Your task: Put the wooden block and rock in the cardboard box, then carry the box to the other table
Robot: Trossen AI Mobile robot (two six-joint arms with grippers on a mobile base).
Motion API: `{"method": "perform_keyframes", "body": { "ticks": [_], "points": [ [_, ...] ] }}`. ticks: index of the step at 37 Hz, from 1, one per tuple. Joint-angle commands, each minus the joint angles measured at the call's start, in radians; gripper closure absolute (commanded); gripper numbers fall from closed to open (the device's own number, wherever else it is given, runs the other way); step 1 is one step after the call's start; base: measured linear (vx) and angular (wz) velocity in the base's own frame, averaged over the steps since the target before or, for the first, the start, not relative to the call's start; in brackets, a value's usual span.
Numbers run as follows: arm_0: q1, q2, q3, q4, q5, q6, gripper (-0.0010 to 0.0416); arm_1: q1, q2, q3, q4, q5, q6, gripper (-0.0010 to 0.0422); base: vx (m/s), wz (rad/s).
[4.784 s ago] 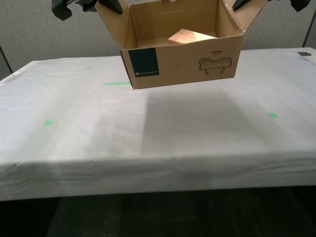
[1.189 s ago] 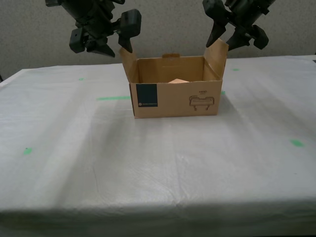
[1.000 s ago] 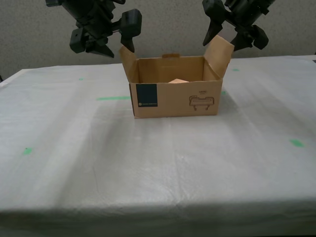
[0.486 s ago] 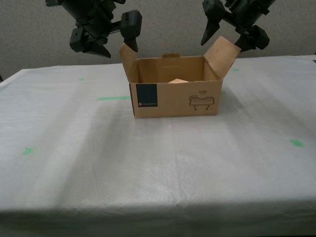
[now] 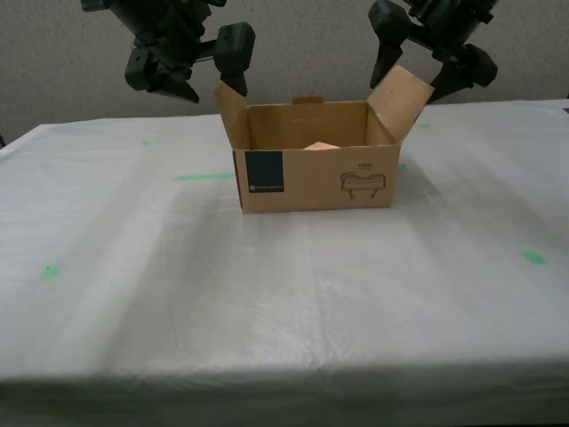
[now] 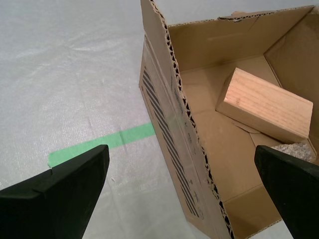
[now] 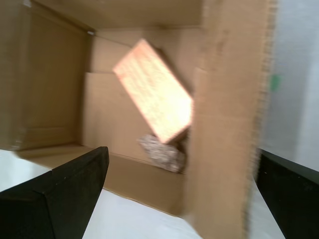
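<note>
The cardboard box (image 5: 311, 178) stands upright on the other table (image 5: 284, 302), a white sheet with green tape marks. The wooden block (image 5: 320, 146) (image 6: 264, 104) (image 7: 154, 89) lies tilted inside, with the rock (image 7: 162, 152) (image 6: 294, 149) beside it on the box floor. My second gripper (image 5: 212, 86) (image 6: 172, 194) is open and straddles the flap on the exterior view's left. My first gripper (image 5: 413, 82) (image 7: 172, 199) is open around the flap on the exterior view's right, which leans outward. Neither gripper holds its flap.
A green tape strip (image 5: 204, 176) (image 6: 99, 144) lies on the sheet just beside the box on the exterior view's left. Small green marks (image 5: 533, 257) (image 5: 49, 271) sit farther out. A grey partition wall stands behind the table. The table's front edge runs across the exterior view's bottom.
Earlier the box hung in the air by its flaps; now it stands on the sheet. In the last second my first gripper opened and its flap sprang outward. The second gripper barely moved.
</note>
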Motion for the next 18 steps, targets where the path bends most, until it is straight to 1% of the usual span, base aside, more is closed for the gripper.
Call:
{"method": "perform_keyframes", "body": {
  "ticks": [1, 4, 6, 12, 18],
  "points": [
    [0.000, -0.011, 0.012, -0.047, 0.037, -0.031, 0.0012, -0.001, -0.001, 0.024, -0.052, 0.005, 0.007, 0.0012, 0.000, 0.000],
    [0.000, -0.028, 0.018, -0.069, 0.037, -0.037, 0.0012, 0.000, -0.001, 0.055, -0.096, 0.004, 0.014, 0.0012, 0.000, 0.000],
    [0.000, -0.047, 0.017, -0.077, 0.037, -0.043, 0.0012, -0.001, -0.001, 0.079, -0.123, 0.005, 0.031, 0.0012, 0.000, 0.000],
    [0.000, -0.115, 0.016, -0.112, 0.037, -0.047, 0.0012, -0.010, -0.001, 0.166, -0.250, 0.005, 0.129, 0.0012, 0.000, 0.000],
    [0.000, -0.195, 0.010, -0.137, 0.037, -0.054, 0.0012, -0.025, -0.003, 0.230, -0.336, 0.006, 0.128, 0.0012, 0.000, 0.000]
  ]
}}
